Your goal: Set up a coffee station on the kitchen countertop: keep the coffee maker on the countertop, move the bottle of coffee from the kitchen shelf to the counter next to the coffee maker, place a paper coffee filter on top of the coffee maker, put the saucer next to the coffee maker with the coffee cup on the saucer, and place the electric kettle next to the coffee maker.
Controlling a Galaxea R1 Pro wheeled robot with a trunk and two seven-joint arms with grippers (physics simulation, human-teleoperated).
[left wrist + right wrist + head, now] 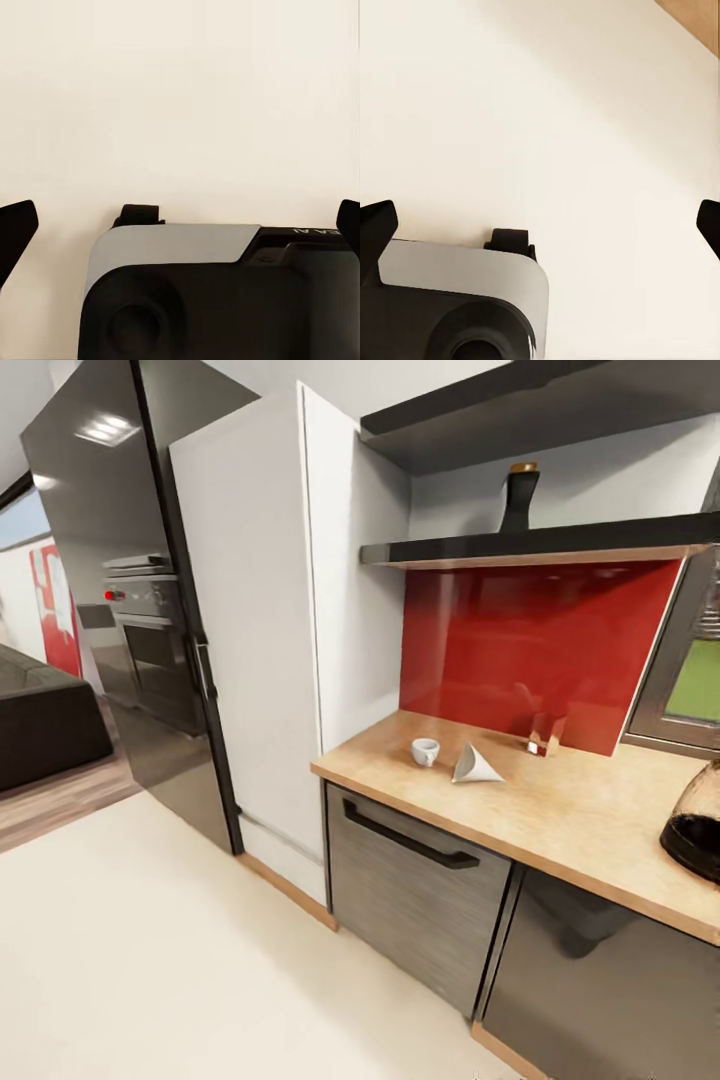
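Counter in view, arms hanging over bare floor.
Coffee cup is sitting beside paper filter on countertop; contents not visible. Coffee bottle is standing on shelf. Left gripper and right gripper are spread wide, holding nothing.

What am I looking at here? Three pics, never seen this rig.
It is a simulated wheeled robot with two arms. The large picture comes from its head camera, facing a kitchen. On the wooden counter lie a white cup, a paper filter and a small box; a dark glass pot stands at the edge. A dark bottle stands on the shelf. The other two pictures come from wrist cameras, looking down at pale floor. Left gripper and right gripper have their jaws wide apart, holding nothing.
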